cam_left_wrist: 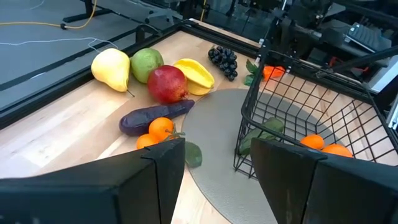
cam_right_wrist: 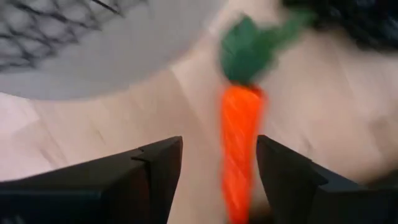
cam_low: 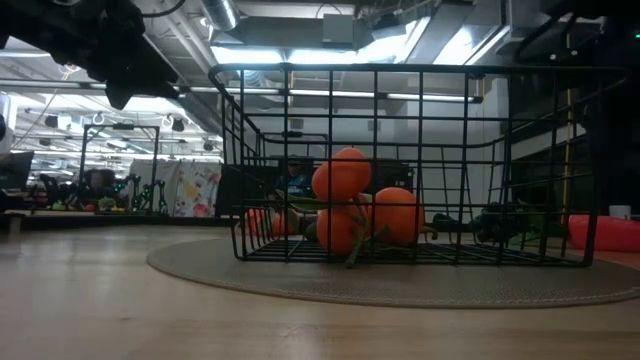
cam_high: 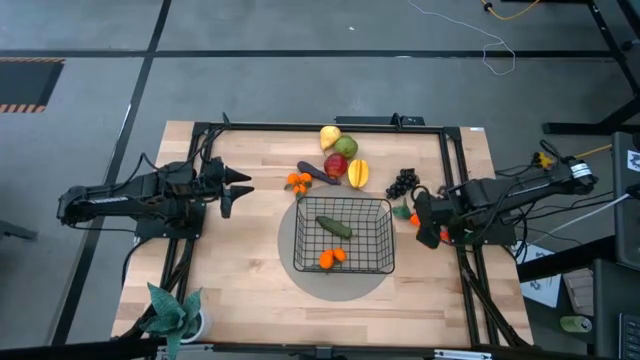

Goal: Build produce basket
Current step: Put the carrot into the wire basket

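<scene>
Left gripper [cam_high: 243, 190]: jaws apart and empty, held above the surface on the basket's left, tips aimed toward the fruit cluster.
Right gripper [cam_high: 424, 222]: jaws apart, low over the surface just off the basket's right side, with the carrot lying between the two fingers; nothing is clamped.
Carrot [cam_right_wrist: 239, 149]: orange with a green leafy top, flat on the wood, its body running into the gap of the right jaws, leaf end pointing away from them.
Basket [cam_high: 343, 235]: black wire mesh, upright on a round grey mat [cam_high: 335, 285], between the two grippers.
Inside the basket: a green cucumber [cam_high: 334, 226] near the middle and small oranges [cam_high: 332, 258] by the wall nearer the plant side of the surface.
Ahead of the left jaws: three more oranges [cam_left_wrist: 155, 131] closest, touching a purple eggplant [cam_left_wrist: 155, 116]; beyond them a red apple [cam_left_wrist: 166, 84], a green apple [cam_left_wrist: 146, 63], a yellow pear [cam_left_wrist: 112, 68] and a yellow ridged fruit [cam_left_wrist: 196, 75], all bunched together.
Grapes [cam_high: 402, 182]: dark bunch on the wood just beyond the right jaws, near the carrot's leaves.
Potted plant [cam_high: 172, 313]: at the surface's corner, well to the side of the left gripper.
</scene>
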Available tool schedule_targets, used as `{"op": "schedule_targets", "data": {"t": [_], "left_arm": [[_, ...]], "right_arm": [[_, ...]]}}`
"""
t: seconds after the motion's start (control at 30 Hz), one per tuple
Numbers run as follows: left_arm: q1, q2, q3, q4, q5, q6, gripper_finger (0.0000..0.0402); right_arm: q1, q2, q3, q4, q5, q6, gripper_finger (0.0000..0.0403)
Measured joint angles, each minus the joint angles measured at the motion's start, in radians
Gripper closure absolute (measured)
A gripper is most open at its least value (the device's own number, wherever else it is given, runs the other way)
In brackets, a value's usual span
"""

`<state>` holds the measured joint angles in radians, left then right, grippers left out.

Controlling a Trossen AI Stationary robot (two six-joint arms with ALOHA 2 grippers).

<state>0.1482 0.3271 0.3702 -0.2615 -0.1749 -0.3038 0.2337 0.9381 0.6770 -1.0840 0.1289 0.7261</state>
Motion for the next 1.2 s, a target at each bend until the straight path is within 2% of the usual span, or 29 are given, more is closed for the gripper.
{"op": "schedule_targets", "data": {"t": [0.23,0.47,0.83,1.07,1.2], "left_arm": [[0.000,0.000,0.000,0.000,0.000,0.000,0.0230],[0.000,0.000,0.000,0.000,0.000,0.000,0.0230],[0.000,0.000,0.000,0.000,0.000,0.000,0.0230],[0.000,0.000,0.000,0.000,0.000,0.000,0.0230],[0.000,0.000,0.000,0.000,0.000,0.000,0.0230]], "right_arm": [[0.000,0.041,-0.012,0.010,0.010,0.079,0.0207],[0.000,0.126,-0.012,-0.011,0.046,0.054,0.0207],[0.000,0.288,-0.012,0.002,0.046,0.026,0.0207],[-0.005,0.312,-0.013,0.048,0.046,-0.038,0.0207],[-0.025,0.294,-0.088,0.101,0.039,-0.028,0.0207]]}}
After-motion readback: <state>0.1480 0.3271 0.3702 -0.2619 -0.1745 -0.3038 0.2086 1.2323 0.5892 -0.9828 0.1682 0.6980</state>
